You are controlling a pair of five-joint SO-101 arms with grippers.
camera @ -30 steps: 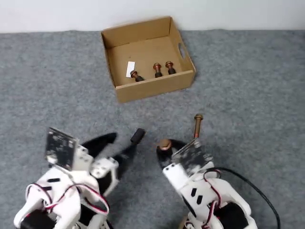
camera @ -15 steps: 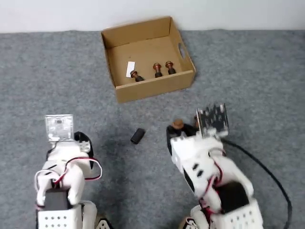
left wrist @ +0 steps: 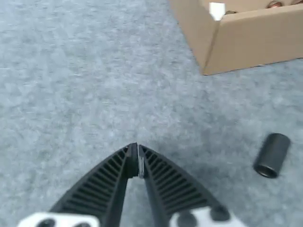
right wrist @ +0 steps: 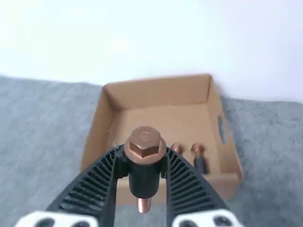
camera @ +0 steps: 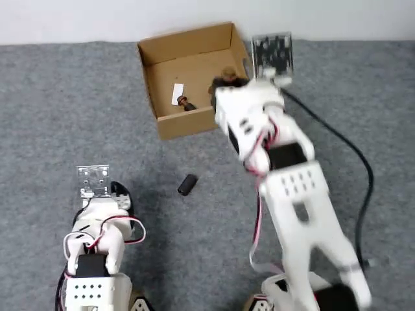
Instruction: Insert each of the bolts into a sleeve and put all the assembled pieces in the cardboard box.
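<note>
Lifted off grey carpet [camera: 65, 97] and carried forward over brown cardboard box [camera: 194, 124]: copper hex-head bolt in black cylindrical sleeve [right wrist: 144, 171], clamped upright in right gripper [right wrist: 143, 161]. On box floor: other assembled pieces [right wrist: 198, 158], plus white paper label [camera: 177, 94], any writing unreadable. Loose black sleeve [camera: 187, 184] lying on carpet before box. Pulled back: left gripper [left wrist: 138, 158], fingers together, empty.
</note>
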